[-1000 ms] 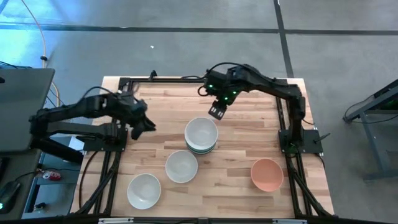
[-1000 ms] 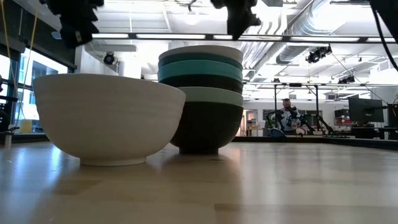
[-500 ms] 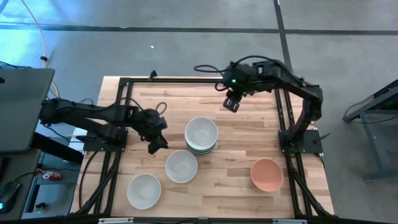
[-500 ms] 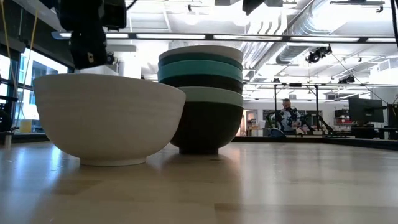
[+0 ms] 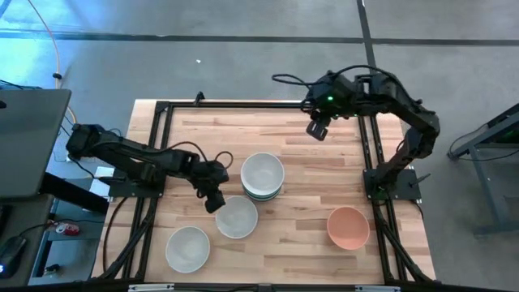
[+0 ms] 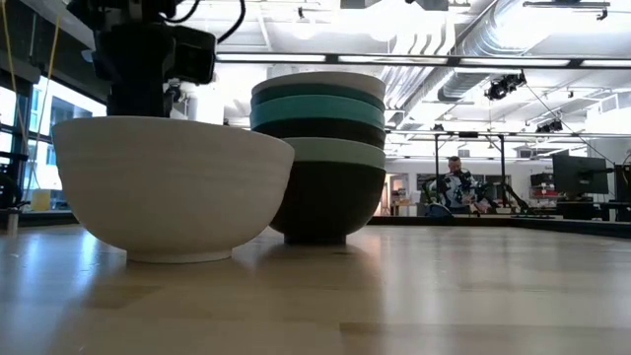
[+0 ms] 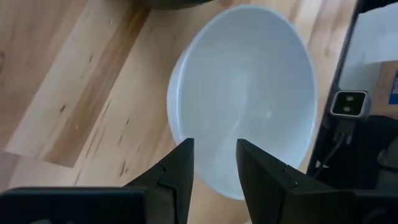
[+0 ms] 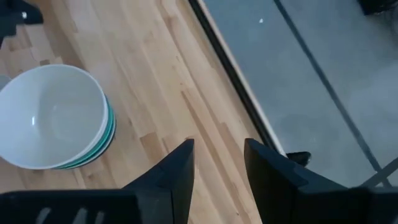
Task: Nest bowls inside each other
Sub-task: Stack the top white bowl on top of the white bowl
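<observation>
High view is showing you the left gripper (image 5: 214, 202) hanging, fingers spread, at the rim of a smooth white bowl (image 5: 237, 216) just in front of the nested stack (image 5: 263, 177). The right gripper (image 5: 317, 129), fingers parted, is hovering over bare wood near the table's far edge (image 5: 268, 104). The low view is cutting off the right arm.

Up close on the table (image 6: 414, 296), a white bowl (image 6: 168, 187) sits just left of the nested stack of bowls (image 6: 320, 158), a dark gripper (image 6: 148, 59) hanging above the white one, a person (image 6: 456, 184) far behind.
</observation>
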